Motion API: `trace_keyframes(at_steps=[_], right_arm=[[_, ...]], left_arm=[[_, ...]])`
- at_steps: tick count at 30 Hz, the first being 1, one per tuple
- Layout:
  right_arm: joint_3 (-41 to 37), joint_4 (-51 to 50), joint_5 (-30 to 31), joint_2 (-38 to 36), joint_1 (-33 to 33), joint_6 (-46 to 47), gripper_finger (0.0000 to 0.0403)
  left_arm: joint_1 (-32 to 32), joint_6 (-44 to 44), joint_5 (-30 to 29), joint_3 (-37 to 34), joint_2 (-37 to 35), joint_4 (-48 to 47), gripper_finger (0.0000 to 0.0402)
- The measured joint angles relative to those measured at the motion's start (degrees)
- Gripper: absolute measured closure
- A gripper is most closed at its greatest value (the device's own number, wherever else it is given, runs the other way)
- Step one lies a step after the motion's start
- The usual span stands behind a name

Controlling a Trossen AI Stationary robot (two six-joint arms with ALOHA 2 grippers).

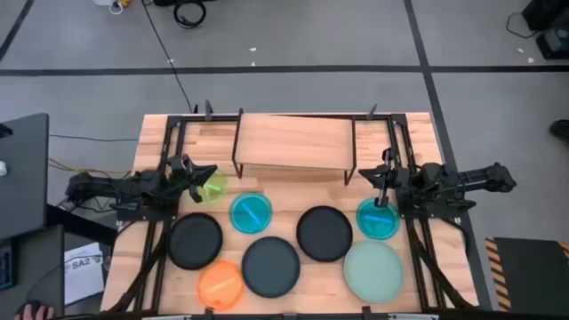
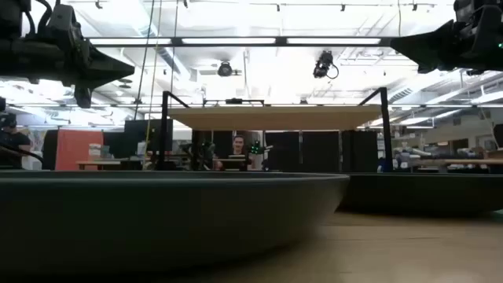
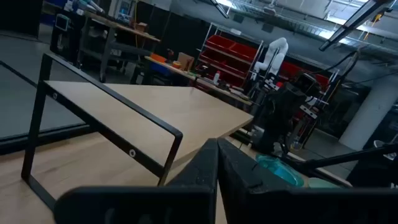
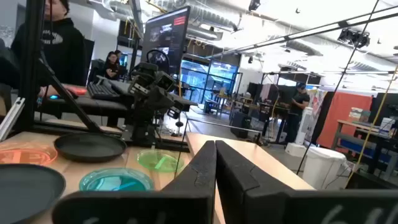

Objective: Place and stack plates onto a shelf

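Note:
The shelf, a light-wood top on thin black legs, stands at the table's far middle. In front of it the plates lie flat on the tabletop: lime green, two blue ones, three black ones, pale mint and orange. My left gripper hovers shut by the shelf's left end, above the lime plate's far edge. My right gripper hovers shut by the shelf's right end. Both wrist views show the fingers closed together with nothing between them.
Black frame rails run along the table's left and right sides beside the arms. The shelf's black legs stand near each gripper. In the low view a black plate fills the foreground. People and desks show in the room beyond.

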Motion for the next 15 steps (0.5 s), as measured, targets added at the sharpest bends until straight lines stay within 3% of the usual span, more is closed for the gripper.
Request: trace_keyframes(at_steps=[15], right_arm=[[0.0,0.0,0.0,0.0,0.0,0.0,0.0389]], left_arm=[[0.0,-0.04,-0.03,0.0,0.01,0.29,0.039]])
